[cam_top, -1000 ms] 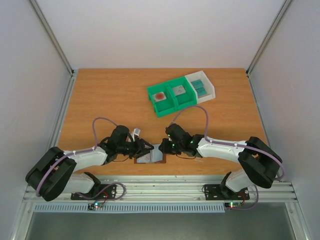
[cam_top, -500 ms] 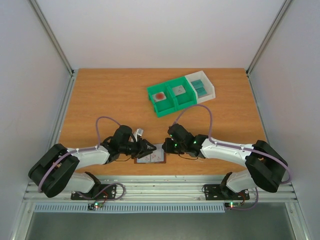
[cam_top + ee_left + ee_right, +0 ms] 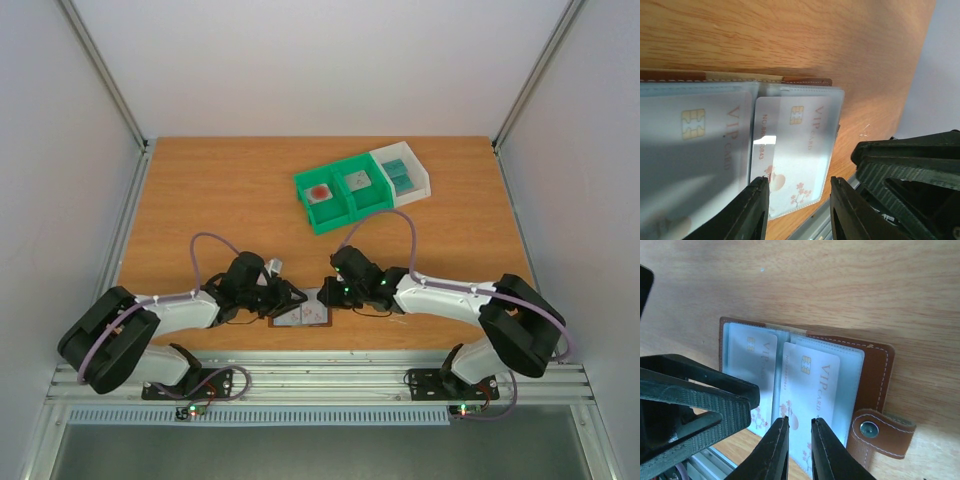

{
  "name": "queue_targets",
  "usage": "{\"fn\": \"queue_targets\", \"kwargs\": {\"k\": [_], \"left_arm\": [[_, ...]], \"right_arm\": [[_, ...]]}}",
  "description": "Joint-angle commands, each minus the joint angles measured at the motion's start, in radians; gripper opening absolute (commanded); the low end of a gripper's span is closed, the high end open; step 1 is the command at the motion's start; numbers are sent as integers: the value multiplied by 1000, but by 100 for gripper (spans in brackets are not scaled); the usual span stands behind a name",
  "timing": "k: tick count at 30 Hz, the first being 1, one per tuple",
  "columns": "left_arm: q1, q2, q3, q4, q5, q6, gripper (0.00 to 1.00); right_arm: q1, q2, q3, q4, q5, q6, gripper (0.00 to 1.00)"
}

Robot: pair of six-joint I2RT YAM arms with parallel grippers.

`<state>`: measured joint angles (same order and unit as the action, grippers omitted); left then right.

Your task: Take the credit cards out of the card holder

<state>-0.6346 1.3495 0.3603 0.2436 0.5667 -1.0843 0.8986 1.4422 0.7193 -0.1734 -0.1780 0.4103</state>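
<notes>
From above, the card holder (image 3: 301,314) lies open on the surface (image 3: 220,200) at the near edge. The left pincer (image 3: 292,297) is at its left end and the right pincer (image 3: 326,293) at its right. A second ago the open face was a dull grey-blue patch. Now pale card faces with pink marks show on it, as they did half a second ago. The right arm had swung outward then and is now back in close. I judge that a card is coming out of its pocket, though none lies on the bare wood yet.

The left wrist view shows the credit card (image 3: 790,150), whitish with a chip and pink blossoms, shifted partly out of its clear sleeve. Its lower edge sits between the left pincer's fingers, which stand well apart and grip nothing. The brown spine runs along the top. The right pincer hangs at the lower right, apart from the card.

In the right wrist view the same card lies on the right-hand panel, beside a second card (image 3: 756,375) that sits fully in its sleeve. The snap tab (image 3: 875,435) lies flat at the right. The right pincer's fingers are narrowed to a slit over the card's near end, and I see nothing clamped between them. The card looks freed enough to pinch and draw clear, and the others remain to be pulled.
</notes>
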Motion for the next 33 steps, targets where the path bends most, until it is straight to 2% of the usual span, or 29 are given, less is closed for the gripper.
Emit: {"fn": "queue_targets", "kwargs": {"k": [1,20,29,33], "left_arm": [[9,16,-3,14,-26,34,35],[21,76,-3,66,2,43,35],[21,75,-4,44,-13,54,35],[21,77,-6,48,-10,55,35]], "right_arm": [[6,50,42,32,-49,-10,15],[6,155,129,-129,-14,-71,15],[6,167,130,-157,13,-78,14],[6,180,117,-140,1,-71,11]]}}
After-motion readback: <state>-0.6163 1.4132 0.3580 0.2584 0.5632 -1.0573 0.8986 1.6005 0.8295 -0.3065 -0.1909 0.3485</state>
